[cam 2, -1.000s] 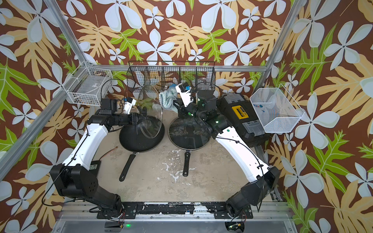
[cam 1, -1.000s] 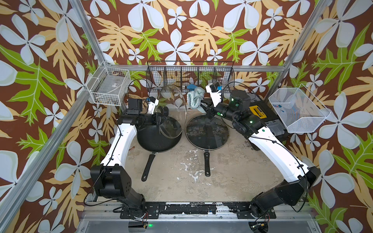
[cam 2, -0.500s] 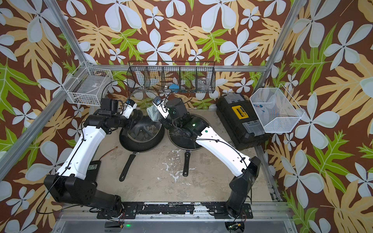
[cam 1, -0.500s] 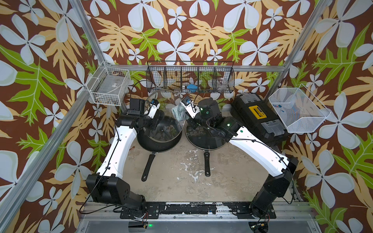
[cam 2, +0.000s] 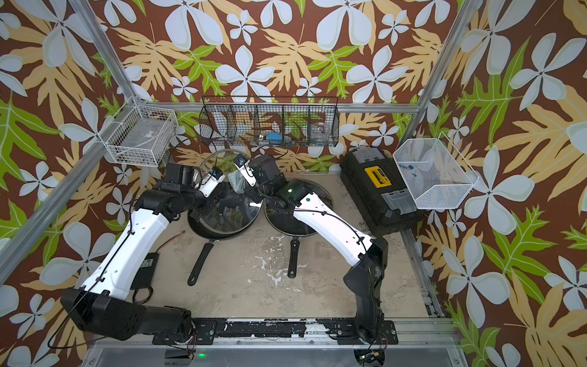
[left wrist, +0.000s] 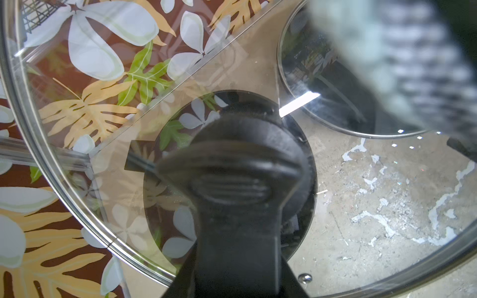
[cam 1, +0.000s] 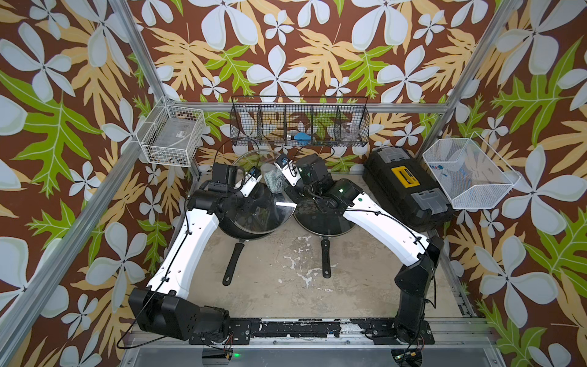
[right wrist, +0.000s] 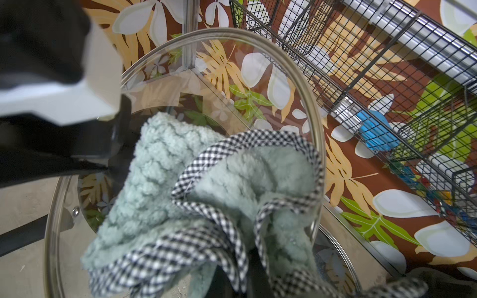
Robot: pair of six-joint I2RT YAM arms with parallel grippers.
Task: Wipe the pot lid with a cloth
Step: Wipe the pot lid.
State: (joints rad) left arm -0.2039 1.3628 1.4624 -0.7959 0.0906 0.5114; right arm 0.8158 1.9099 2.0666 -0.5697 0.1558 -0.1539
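The cloth [cam 1: 274, 182] is reaching the glass.
The left gripper [cam 1: 251, 187] is pinching the tilted pot lid [cam 1: 270, 213] by its knob; the right gripper [cam 1: 286, 174], clamping the cloth, is arriving from over the right-hand pan [cam 1: 320, 220], so wiping is likely starting.

Cannot find the fingertips of the right gripper [cam 1: 283, 185] in any view: buried under the bunched cloth [right wrist: 196, 196] at the wrist, masked by it in both top views. See that cloth from the left wrist only as a pale, unfocused smear. Lose much of the pot lid [left wrist: 77, 144] past that picture's edges, and cannot separate the left gripper [left wrist: 232, 180] from the knob [left wrist: 291, 134]: 1 dark, soft mass. Cannot name the small blue thing [cam 1: 301, 136] in the black wire basket [cam 1: 362, 127] above the back edge of the tabletop [cam 1: 286, 273]: too small. Get only part of the left pan [cam 1: 233, 263] under lid and arm, and of the right pan [cam 1: 325, 257] under the right arm.
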